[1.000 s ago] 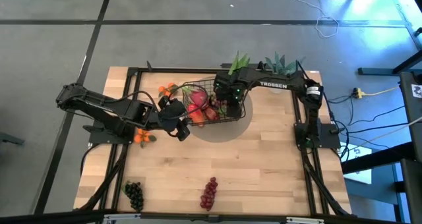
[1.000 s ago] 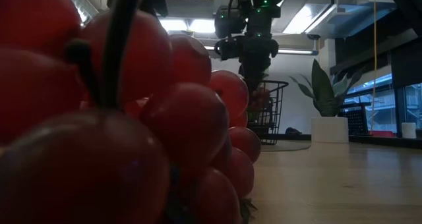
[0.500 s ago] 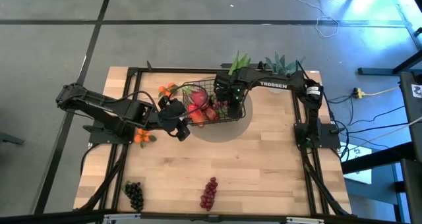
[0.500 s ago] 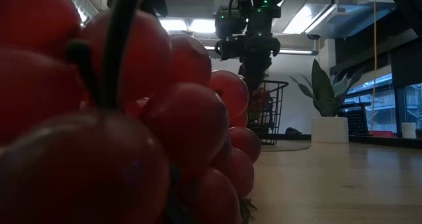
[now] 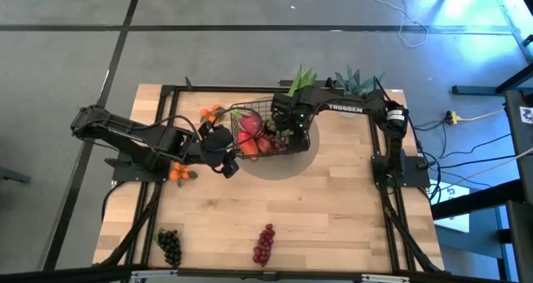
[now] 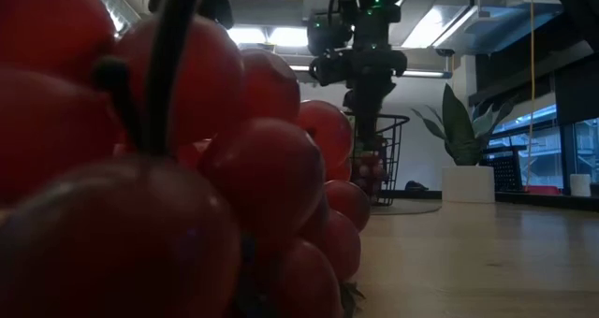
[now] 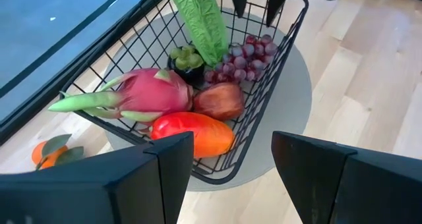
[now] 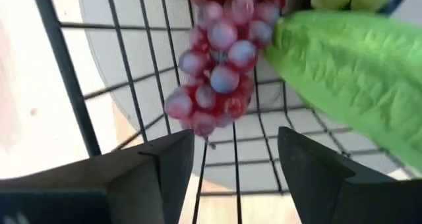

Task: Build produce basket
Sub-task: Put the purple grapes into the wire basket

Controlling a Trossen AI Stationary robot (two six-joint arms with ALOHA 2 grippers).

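Observation:
The black wire basket [image 5: 268,135] stands on a round grey mat [image 5: 301,154] at the table's far middle. In it lie a pink dragon fruit [image 7: 148,92], a red-orange mango [image 7: 191,133], a dark red round fruit [image 7: 219,100], a red grape bunch [image 8: 217,72] and a long green leafy stalk [image 7: 201,20]. My right gripper [image 8: 234,158] is open just above the grape bunch, at the basket's right end [image 5: 287,131]. My left gripper [image 7: 231,158] is open and empty by the basket's near-left corner [image 5: 236,156].
Oranges [image 5: 179,173] lie left of the basket [image 5: 212,112] and by my left arm. A dark grape bunch [image 5: 170,246] and a red one [image 5: 265,243] lie near the front edge; the red one fills the low view [image 6: 140,168]. A potted plant [image 5: 356,81] stands far right.
In the low view my right gripper has opened a little wider over the basket, and the red bunch below it now sits lower inside the basket.

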